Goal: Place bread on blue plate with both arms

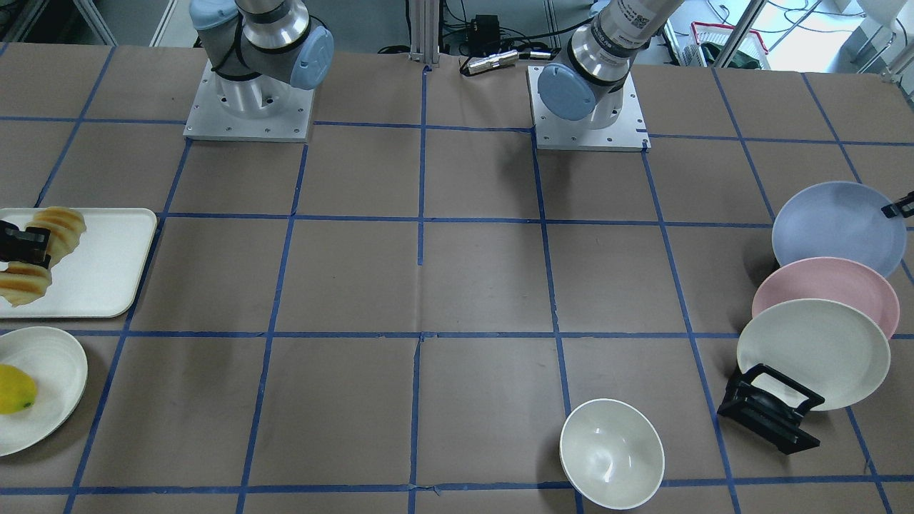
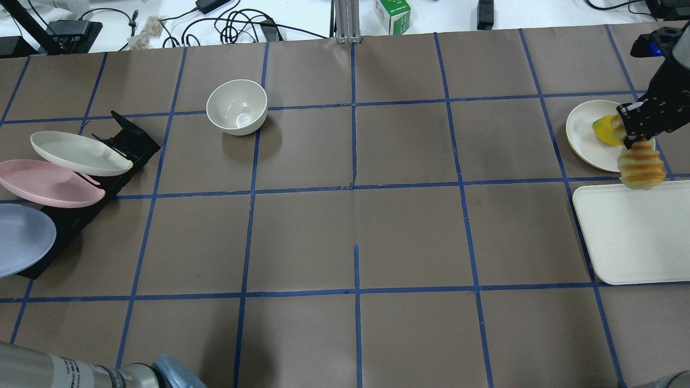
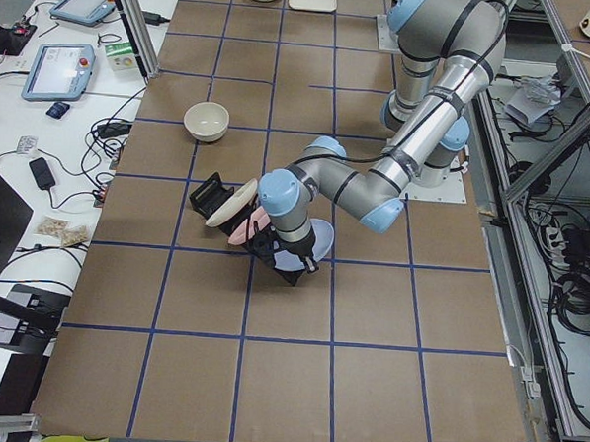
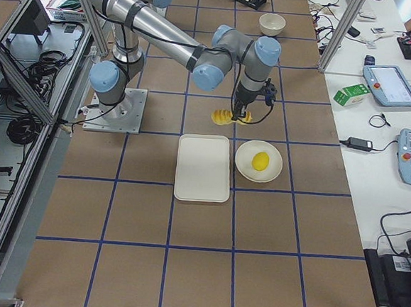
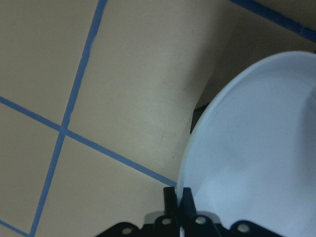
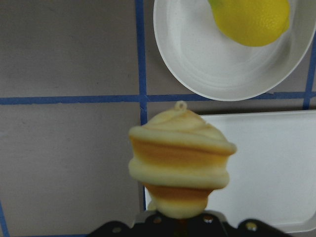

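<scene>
Rack: standing at the robot's left.
End plate: leaning in it, nearest the robot.
Bowl: sitting beyond the rack.
Tray: lying at the right.
Bread: hanging above its far edge.

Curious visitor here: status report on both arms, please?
Right gripper shut on ridged golden-orange bread loaf, above white tray. Left gripper shut on pale blue round plate, at its rim, in black rack. Pink plate close beside.

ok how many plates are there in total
4: the blue plate, pink plate and cream plate lined up at the black rack, plus a white plate holding the lemon.
</scene>
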`<state>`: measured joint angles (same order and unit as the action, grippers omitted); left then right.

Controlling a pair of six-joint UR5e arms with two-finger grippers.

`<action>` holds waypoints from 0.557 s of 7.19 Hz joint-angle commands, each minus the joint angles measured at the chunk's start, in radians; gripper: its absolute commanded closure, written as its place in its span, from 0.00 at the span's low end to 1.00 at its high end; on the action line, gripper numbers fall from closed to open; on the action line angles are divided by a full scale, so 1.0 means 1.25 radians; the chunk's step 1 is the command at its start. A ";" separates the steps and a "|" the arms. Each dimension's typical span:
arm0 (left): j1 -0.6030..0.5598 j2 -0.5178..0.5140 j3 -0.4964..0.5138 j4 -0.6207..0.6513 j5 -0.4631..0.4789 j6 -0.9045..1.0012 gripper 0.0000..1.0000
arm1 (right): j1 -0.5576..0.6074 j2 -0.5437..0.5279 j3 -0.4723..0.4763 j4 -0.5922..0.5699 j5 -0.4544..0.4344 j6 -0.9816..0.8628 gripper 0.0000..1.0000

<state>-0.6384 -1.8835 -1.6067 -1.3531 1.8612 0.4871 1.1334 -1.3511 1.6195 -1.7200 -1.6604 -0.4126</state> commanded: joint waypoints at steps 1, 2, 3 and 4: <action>0.003 0.084 -0.002 -0.160 0.030 -0.003 1.00 | 0.058 -0.004 -0.005 0.002 0.023 0.096 1.00; -0.001 0.111 -0.015 -0.208 0.016 -0.009 1.00 | 0.087 -0.010 -0.008 0.002 0.021 0.122 1.00; -0.014 0.124 -0.028 -0.252 -0.037 -0.029 1.00 | 0.115 -0.014 -0.009 0.002 0.021 0.135 1.00; -0.061 0.137 -0.045 -0.260 -0.127 -0.056 1.00 | 0.134 -0.025 -0.009 0.005 0.021 0.143 1.00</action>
<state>-0.6647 -1.7369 -1.6393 -1.6396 1.8103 0.4522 1.2656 -1.3692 1.6088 -1.7170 -1.6339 -0.2532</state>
